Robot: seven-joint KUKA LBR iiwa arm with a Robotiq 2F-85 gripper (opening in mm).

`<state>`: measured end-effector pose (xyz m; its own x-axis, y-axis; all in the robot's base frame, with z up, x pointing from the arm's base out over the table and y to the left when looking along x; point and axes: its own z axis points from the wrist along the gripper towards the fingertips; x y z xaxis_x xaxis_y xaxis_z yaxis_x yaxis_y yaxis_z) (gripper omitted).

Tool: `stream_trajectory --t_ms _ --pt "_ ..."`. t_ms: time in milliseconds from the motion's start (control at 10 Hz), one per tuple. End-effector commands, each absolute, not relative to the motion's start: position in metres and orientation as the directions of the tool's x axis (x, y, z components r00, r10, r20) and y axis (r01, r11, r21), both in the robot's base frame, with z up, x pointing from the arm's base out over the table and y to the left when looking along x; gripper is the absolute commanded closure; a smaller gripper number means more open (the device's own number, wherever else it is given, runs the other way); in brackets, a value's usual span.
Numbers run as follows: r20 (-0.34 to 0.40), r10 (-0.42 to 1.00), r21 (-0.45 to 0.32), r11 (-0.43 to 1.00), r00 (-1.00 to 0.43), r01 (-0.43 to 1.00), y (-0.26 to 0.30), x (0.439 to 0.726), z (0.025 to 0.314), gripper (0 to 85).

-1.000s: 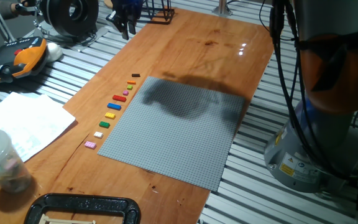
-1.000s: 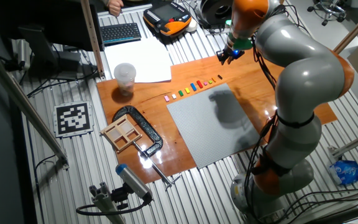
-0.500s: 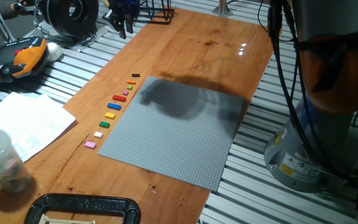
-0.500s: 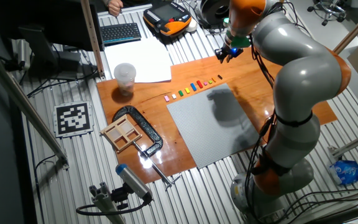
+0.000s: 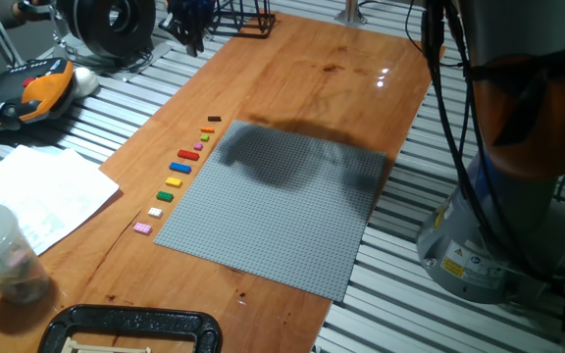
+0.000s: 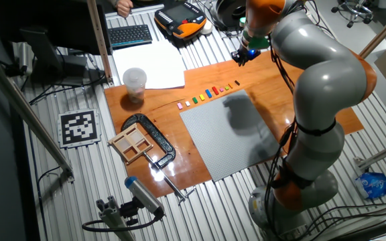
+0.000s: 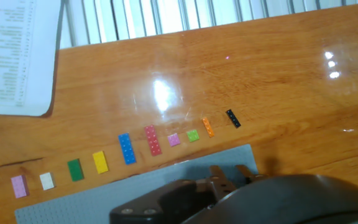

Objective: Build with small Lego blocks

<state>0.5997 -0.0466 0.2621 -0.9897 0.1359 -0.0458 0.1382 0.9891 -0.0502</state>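
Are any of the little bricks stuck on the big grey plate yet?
No. The grey baseplate looks bare, and the small Lego blocks lie in a row on the wooden table beside its edge.

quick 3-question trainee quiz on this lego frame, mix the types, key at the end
1. True or false: every small Lego block lies on the wood beside the grey baseplate, none on it.
2. In the hand view, which block ends the row at the far right? A) black B) white C) blue
3. Fill in: in the hand view, the block between the yellow one and the red one is ____.

Key
1. True. The row sits on the wooden board along the baseplate's edge, and the plate is bare.
2. A, the black block.
3. Blue.

The gripper is away from the row, and it's slightly open.
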Motion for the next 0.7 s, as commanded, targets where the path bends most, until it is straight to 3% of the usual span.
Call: stream_trajectory --t_ms 0,500,600 --pt "-0.037 0.145 -0.047 0.988 -0.989 0.146 -0.0464 0.5996 0.2620 68.0" --pt "-0.067 0.094 -0.007 0.996 -0.993 0.094 -0.0464 0.5996 0.2620 68.0" --pt "-0.067 0.096 -0.036 0.994 -0.993 0.099 -0.0464 0.5996 0.2620 68.0"
